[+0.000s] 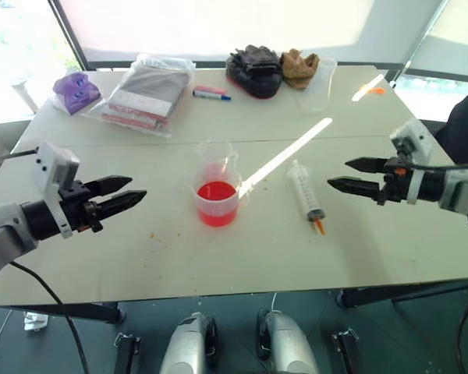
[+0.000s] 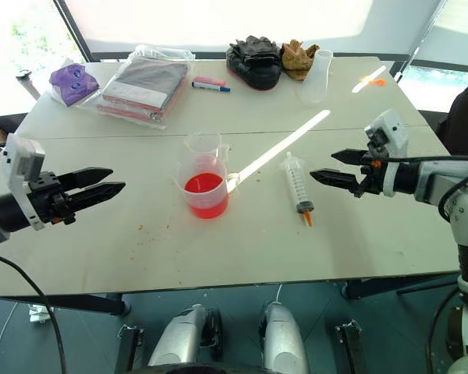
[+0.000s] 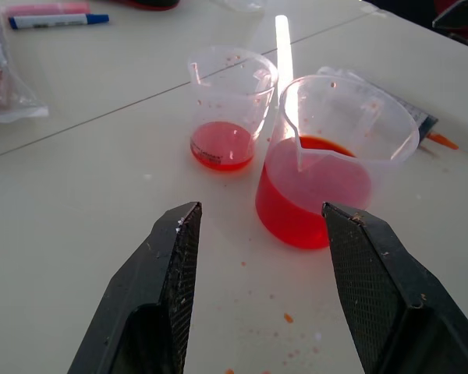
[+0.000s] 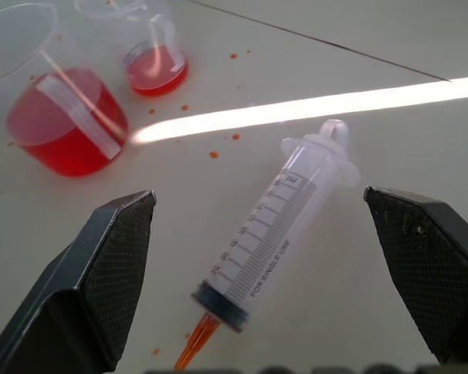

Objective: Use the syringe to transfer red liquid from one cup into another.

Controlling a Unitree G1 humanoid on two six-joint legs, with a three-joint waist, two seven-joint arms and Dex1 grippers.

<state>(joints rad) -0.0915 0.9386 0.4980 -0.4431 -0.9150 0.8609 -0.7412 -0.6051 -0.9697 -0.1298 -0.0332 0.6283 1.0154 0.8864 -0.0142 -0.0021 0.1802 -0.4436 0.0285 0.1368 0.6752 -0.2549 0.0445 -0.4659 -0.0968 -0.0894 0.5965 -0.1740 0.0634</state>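
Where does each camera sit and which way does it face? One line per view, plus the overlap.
Left and right eye views: on the head, looking forward and down over the table; left gripper and right gripper show, both open.
Left wrist view: along its fingers at the wide red cup and narrow cup.
Right wrist view: along its fingers at the syringe.
Shared: both cups and the syringe.

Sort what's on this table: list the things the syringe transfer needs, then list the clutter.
Needed:
syringe, lying flat
wide cup holding red liquid
narrower cup behind it, with a little red at the bottom

Clutter:
marker pen
bagged packet
purple object
dark gloves
large clear tumbler
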